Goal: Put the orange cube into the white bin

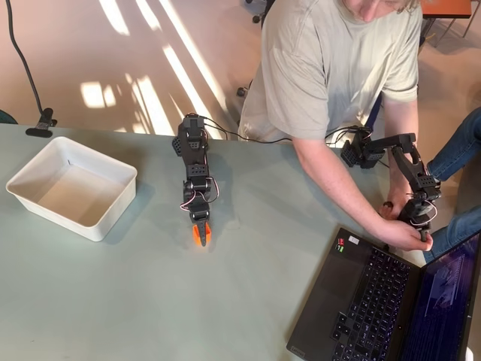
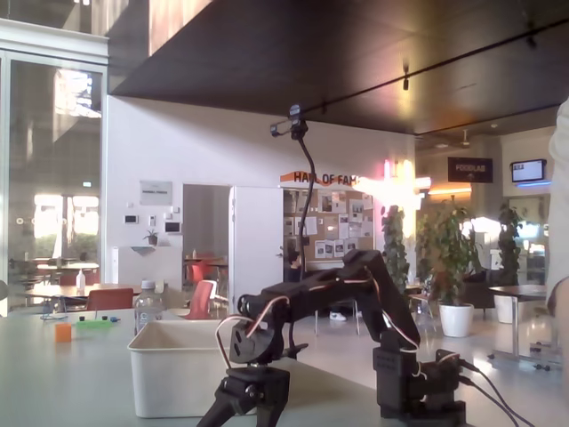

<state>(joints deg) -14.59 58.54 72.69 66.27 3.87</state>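
We see the gripper (image 1: 201,235) lowered to the table (image 1: 150,301) in the overhead view, its fingers open around the orange cube (image 1: 201,235), which sits right at the fingertips and touches the tabletop or hangs just above it; we cannot tell which. From the cube, the black arm (image 1: 194,162) runs toward 12 o'clock, to its base at the table's far edge. The white bin (image 1: 71,186) lies toward 10 o'clock from the cube, well apart from it, and we see its pale floor bare.

In the fixed view we find the gripper (image 2: 242,405) at the bottom edge, pointing down, with its tips cut off by the frame. The arm (image 2: 338,294) arches over from its base at the right, and the white bin (image 2: 178,369) stands just behind the gripper. At 1 o'clock from the cube in the overhead view, a person's torso (image 1: 331,68) leans over the table, and a laptop (image 1: 391,301) sits toward 4 o'clock.
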